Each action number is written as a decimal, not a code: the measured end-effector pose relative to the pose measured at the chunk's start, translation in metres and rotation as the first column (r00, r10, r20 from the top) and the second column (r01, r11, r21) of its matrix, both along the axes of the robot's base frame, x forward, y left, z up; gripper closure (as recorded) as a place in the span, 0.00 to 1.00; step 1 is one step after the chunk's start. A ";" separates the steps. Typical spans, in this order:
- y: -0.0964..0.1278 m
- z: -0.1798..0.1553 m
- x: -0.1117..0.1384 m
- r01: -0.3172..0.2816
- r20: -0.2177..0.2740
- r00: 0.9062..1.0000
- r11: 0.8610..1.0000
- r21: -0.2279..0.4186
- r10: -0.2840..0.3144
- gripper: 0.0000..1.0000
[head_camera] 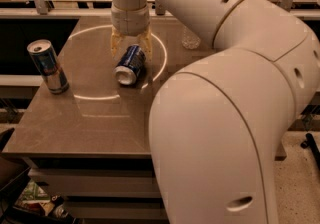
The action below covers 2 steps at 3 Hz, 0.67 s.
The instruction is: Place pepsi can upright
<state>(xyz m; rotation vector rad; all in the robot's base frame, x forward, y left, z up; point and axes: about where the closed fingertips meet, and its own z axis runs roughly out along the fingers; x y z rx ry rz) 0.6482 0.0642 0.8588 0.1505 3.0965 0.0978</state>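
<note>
The pepsi can (130, 64), dark blue with white markings and silver ends, lies on its side on the brown table (75, 118), one silver end facing the front left. My gripper (131, 47) comes down from above at the can's far end. Its two yellowish fingers (116, 45) stand on either side of that end, closing in but not yet touching it. The can rests on the table.
A taller, slim silver-blue can (47, 66) stands upright near the table's left edge. A small clear glass object (190, 38) sits at the back right. My large white arm (225, 118) covers the table's right side.
</note>
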 end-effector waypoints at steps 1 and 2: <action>0.003 -0.002 0.004 -0.001 0.013 1.000 1.000 0.010 0.001 0.64; 0.006 -0.004 0.007 -0.002 0.023 1.000 1.000 0.018 0.002 0.87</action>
